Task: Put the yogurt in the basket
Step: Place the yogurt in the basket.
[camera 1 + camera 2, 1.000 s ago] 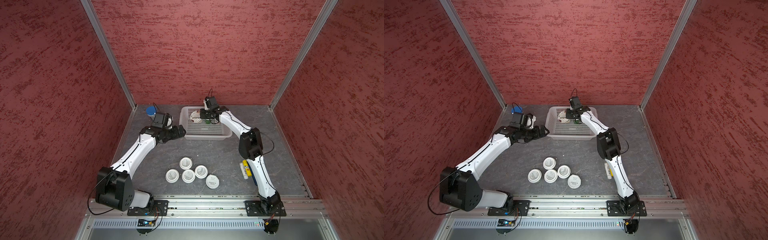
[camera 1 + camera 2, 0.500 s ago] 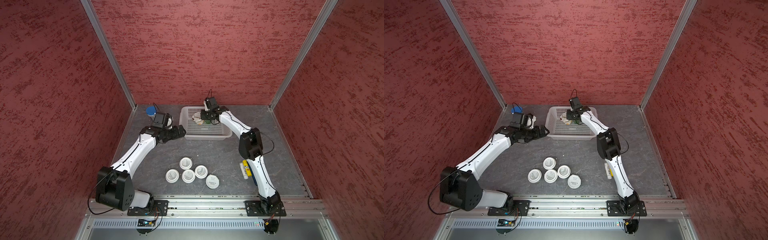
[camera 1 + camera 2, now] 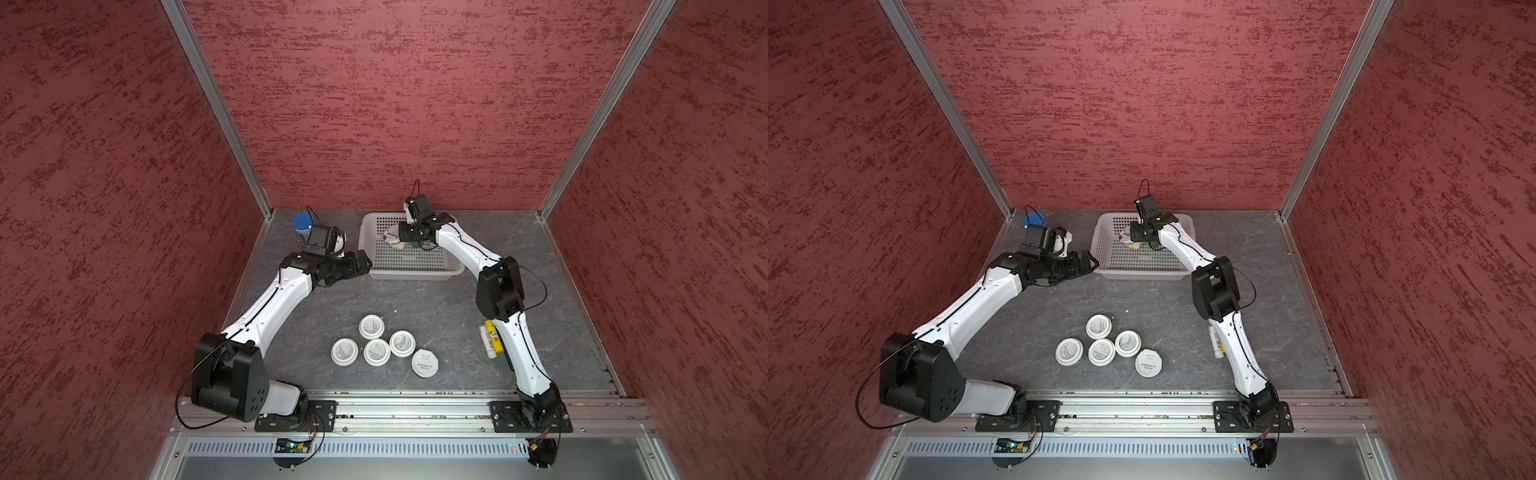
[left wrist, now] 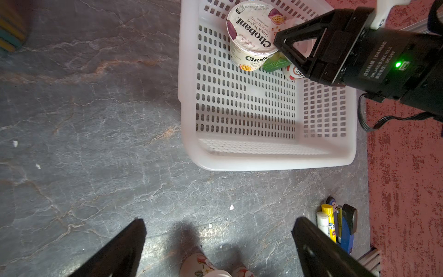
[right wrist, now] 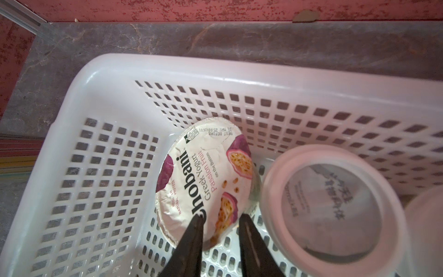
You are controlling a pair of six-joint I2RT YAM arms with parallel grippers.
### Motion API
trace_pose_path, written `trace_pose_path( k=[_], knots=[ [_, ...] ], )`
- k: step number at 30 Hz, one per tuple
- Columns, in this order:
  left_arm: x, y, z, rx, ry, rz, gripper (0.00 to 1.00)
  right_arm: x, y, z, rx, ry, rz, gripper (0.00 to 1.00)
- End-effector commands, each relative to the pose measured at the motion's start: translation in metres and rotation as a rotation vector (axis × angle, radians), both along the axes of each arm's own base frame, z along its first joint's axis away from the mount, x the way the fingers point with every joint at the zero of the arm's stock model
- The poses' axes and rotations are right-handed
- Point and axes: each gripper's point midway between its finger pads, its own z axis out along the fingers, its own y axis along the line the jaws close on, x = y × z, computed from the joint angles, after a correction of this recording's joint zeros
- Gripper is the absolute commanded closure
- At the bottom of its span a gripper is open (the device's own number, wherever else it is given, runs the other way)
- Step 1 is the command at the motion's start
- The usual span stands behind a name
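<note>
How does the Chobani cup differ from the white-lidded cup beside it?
The Chobani cup has a crinkled foil lid with black lettering and purple fruit; the white-lidded cup has a smooth lid with grey print. The Chobani cup's side is white, the white-lidded cup's green. Both are round, inside the basket.

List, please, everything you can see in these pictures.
basket: one, white, back of table.
Chobani cup: one, white foil lid, inside basket.
small white-lidded cup: at least one, white, in basket beside Chobani cup.
white-lidded cups: five, white, clustered on table front.
blue-capped tube: one, blue cap, back left corner.
stationery: several, white, yellow, blue, beside right arm.
patterned cups: at least two, white-red, by left gripper.
table: one, grey.
left gripper: one, black, open, beside basket.
right gripper: one, black, part open, over Chobani cup.
</note>
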Motion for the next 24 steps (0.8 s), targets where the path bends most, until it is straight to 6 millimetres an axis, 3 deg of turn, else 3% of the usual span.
trace_pose_path(
  k=[1, 12, 17, 24],
  knots=[
    [0.001, 0.001, -0.003, -0.013, 0.003, 0.008, 0.00, -0.001, -0.003, 0.039, -0.017, -0.067, -0.007, 0.71],
    [0.001, -0.001, -0.002, -0.018, 0.002, 0.003, 0.00, -0.011, -0.017, 0.023, -0.079, -0.027, -0.036, 0.67],
    [0.000, -0.001, -0.003, -0.016, 0.004, 0.005, 0.00, -0.012, -0.017, 0.039, -0.066, -0.050, -0.026, 0.60],
    [0.001, -0.001, -0.002, -0.019, 0.001, 0.002, 0.00, -0.021, -0.005, 0.050, -0.058, -0.075, 0.020, 0.62]
  ],
)
